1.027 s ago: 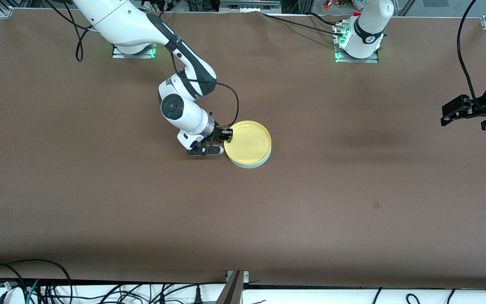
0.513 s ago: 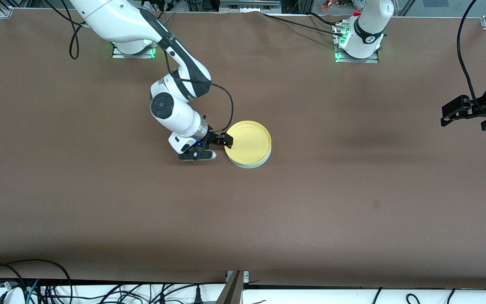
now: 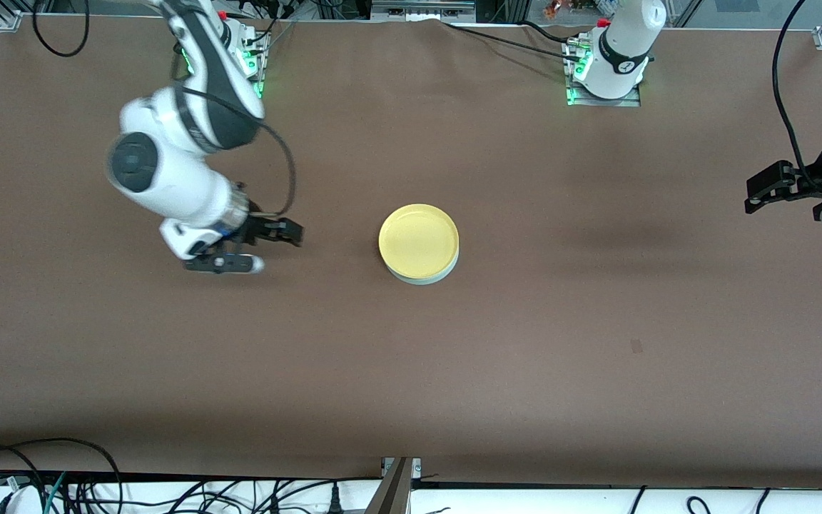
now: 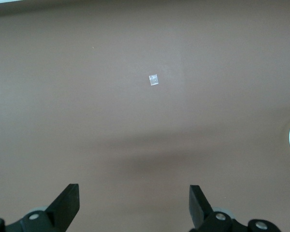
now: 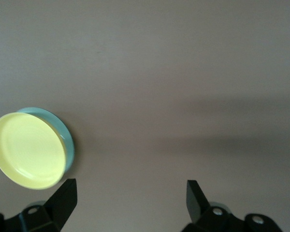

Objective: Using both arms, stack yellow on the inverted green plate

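the yellow plate (image 3: 419, 242) sits rim-up on top of the green plate (image 3: 427, 277), of which only a thin pale mint edge shows under the side nearer the front camera; in the right wrist view the yellow plate (image 5: 28, 150) covers the green plate (image 5: 63, 133) almost squarely, with a crescent of green showing along one side. the stack rests on the brown table (image 3: 596, 321) about midway between the two arms' ends. judging by how things lie, the stacking itself looks done: yellow is on green, the pair seems well aligned, and nothing is touching it. whether the green plate is truly upside down cannot be told from these views, since its face is hidden. the right gripper (image 3: 272, 246) is moving high over bare table toward the right arm's end, well apart from the stack, its jaws spread wide and holding nothing, as the right wrist view shows with the two fingers (image 5: 63, 198) standing far apart. the left gripper (image 3: 768, 187) waits at the left arm's end of the table, also with jaws wide and empty; its wrist view shows only bare table and a small pale tape mark (image 4: 153, 79). what seems left is only for the arms to clear away.
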